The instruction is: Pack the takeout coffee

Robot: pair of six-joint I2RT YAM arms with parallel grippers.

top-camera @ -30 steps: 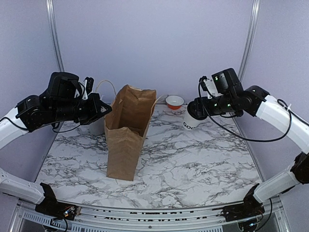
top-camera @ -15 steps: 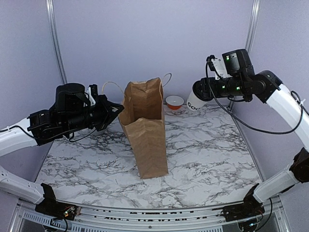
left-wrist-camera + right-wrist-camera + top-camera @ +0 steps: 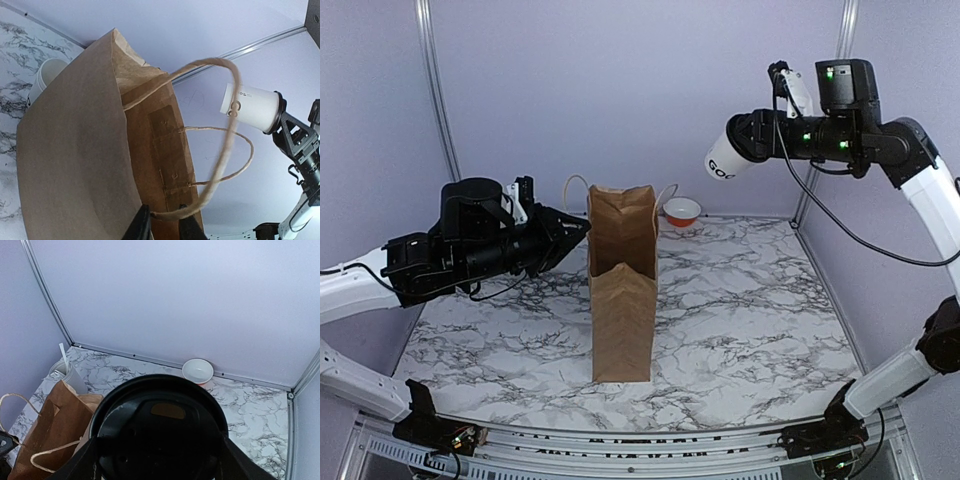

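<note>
The takeout coffee [image 3: 728, 160], a white cup with a black lid and dark lettering, lies tilted in my right gripper [image 3: 752, 135], high above the table's back right. It also shows in the left wrist view [image 3: 250, 107]. Its lid [image 3: 160, 430] fills the right wrist view between my fingers [image 3: 82, 460]. A brown paper bag [image 3: 622, 290] stands upright and open at the table's middle. My left gripper [image 3: 582, 228] is opening around the bag's twine handle [image 3: 220, 170] at the bag's left rim. The cup is above and to the right of the bag's mouth.
A small bowl [image 3: 681, 210], orange outside and white inside, sits at the back wall behind the bag [image 3: 197, 371]. A white cylindrical holder [image 3: 67, 372] with a utensil in it stands at the back left, behind the bag [image 3: 42, 82]. Metal frame posts [image 3: 432, 90] stand at both back corners.
My right gripper has lifted the coffee cup higher above the table. My left gripper has pulled the bag by its handle; the bag has swung upright and shifted right.
</note>
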